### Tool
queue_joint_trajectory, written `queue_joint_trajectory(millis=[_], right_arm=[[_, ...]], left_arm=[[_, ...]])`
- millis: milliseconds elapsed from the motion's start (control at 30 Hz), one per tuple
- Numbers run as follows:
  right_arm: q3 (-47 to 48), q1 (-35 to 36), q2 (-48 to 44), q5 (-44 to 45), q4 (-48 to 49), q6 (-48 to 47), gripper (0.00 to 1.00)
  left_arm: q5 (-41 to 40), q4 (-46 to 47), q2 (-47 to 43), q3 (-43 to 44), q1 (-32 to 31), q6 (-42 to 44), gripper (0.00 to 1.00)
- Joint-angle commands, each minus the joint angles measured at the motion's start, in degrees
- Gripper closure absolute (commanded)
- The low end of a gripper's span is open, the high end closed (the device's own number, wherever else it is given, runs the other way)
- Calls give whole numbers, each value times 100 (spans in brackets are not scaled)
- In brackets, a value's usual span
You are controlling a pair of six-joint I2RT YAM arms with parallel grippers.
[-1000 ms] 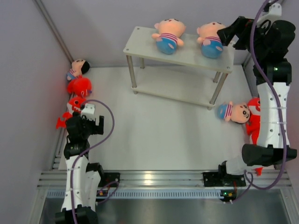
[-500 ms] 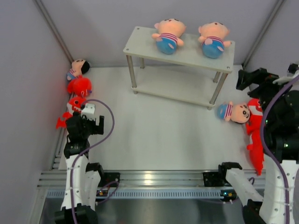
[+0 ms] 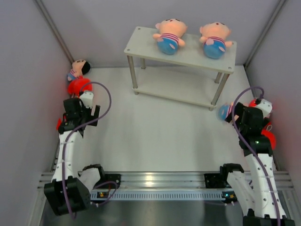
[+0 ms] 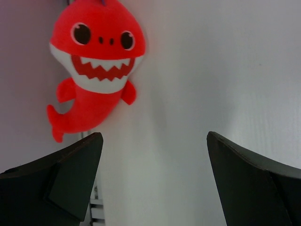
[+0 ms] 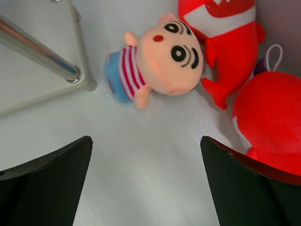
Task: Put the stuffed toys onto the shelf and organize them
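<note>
From above, a white table [image 3: 155,127] is seen boxed in by grey walls [image 3: 28,56]. The shelf [image 3: 193,54] stands at the far side, with a doll [image 3: 168,36] and a second doll [image 3: 215,40] laid on its top board.

In the left wrist view, the left gripper [image 4: 155,141] is held spread, and a red shark [image 4: 96,66] lies on the table against the wall.

In the right wrist view, the right gripper [image 5: 146,141] is likewise spread. A third doll [image 5: 164,59] lies beside a shelf leg [image 5: 37,49], touching another red shark [image 5: 230,42].

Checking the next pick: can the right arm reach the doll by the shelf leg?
Probably yes: the right gripper is open, the doll lies uncovered just ahead, a red shark only beside it.
</note>
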Motion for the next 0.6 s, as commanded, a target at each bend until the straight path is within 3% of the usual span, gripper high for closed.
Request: queue_joint_trajectory(millis=[0, 267, 467, 567], right_arm=[[-164, -31, -83, 935, 281, -41, 1], [-234, 127, 646, 1218, 729, -244, 1], [-383, 127, 673, 946, 1265, -244, 1], [-559, 127, 559, 700, 1493, -200, 1]], left_arm=[[-1080, -625, 519, 716, -4, 270, 2], [-810, -607, 1116, 1024, -4, -389, 2], [-2250, -589, 1942, 1392, 277, -495, 2], [-2366, -747, 2450, 1848, 514, -110, 2]])
